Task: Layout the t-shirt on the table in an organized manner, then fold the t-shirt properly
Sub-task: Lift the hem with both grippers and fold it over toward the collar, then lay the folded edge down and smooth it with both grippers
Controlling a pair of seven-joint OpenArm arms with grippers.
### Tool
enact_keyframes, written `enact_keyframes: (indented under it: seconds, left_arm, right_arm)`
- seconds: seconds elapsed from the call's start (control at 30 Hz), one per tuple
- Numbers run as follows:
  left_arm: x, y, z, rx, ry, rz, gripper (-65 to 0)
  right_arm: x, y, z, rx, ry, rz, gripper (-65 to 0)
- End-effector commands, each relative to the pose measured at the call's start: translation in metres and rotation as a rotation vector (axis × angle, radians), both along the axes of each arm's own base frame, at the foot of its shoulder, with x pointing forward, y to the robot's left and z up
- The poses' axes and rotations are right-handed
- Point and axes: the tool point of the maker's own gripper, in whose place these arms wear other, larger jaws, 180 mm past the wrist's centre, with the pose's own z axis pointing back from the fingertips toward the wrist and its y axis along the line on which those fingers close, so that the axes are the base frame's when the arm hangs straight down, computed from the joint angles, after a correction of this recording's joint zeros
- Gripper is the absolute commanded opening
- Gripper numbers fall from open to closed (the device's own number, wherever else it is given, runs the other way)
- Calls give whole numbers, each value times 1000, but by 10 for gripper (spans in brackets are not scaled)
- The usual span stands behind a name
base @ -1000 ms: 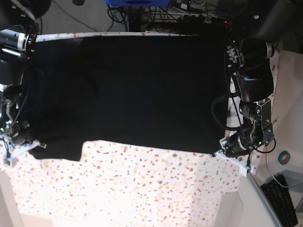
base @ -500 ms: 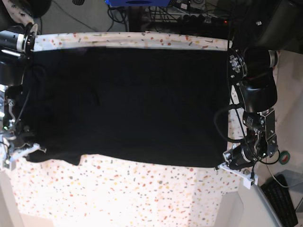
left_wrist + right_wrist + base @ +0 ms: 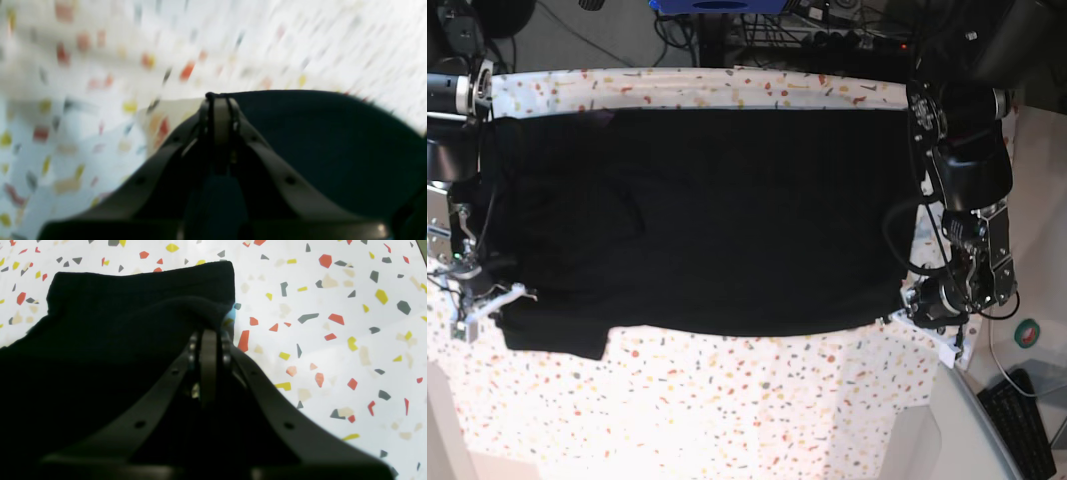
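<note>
The black t-shirt (image 3: 707, 220) lies spread wide over the speckled table (image 3: 727, 410); its far edge sits just inside the table's far strip. At the left of the base view my right gripper (image 3: 512, 297) is shut on the shirt's near left corner. The right wrist view shows its fingertips (image 3: 208, 335) pinched on a raised fold of the t-shirt (image 3: 116, 323) above the table (image 3: 333, 340). At the right of the base view my left gripper (image 3: 899, 315) is shut on the near right corner. Its wrist view, blurred, shows the gripper (image 3: 218, 100) closed on the t-shirt's (image 3: 317, 143) edge.
A keyboard (image 3: 1027, 425) and a round green thing (image 3: 1027, 333) lie off the table's right side. Cables and a blue object (image 3: 717, 5) sit behind the far edge. Bare speckled cover stretches between the shirt and the table's near edge.
Both grippers dragged the t-shirt toward the near side, and its far edge slid off the table's back rim, uncovering a speckled strip there. The cloth now lies flatter.
</note>
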Motion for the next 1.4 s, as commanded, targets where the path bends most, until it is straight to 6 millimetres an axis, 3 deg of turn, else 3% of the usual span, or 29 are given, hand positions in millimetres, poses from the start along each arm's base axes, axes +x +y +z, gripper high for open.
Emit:
enact_keyframes:
  seconds: [0.0,0.23,0.47,0.63,0.93,1.13,1.37]
  left_arm:
    - [14,6,25,16,-77,-6,-650]
    - [-27,8,28,71,-74,-41,-650]
    - [-51,1,44,6,-93,-75,-650]
    - [-68,7,48,46,-98,-90,-650]
    - [-99,6,40,78,-69,-111,-650]
    - [-121,37,34,84,-45,-13,-650]
    - [-141,36,21,84,10,-23,-650]
  right_arm:
    - [18,-8,24,-16,-80,-2,-650]
    - [20,6,27,20,-97,69,-650]
    - [18,-18,35,-21,-98,57,-650]
    - [13,-25,32,-98,-60,93,-650]
    - [-5,-15,27,-167,-37,195,-650]
    - [-28,-8,23,-203,25,239,-650]
    - [-48,0,16,-219,93,264,-650]
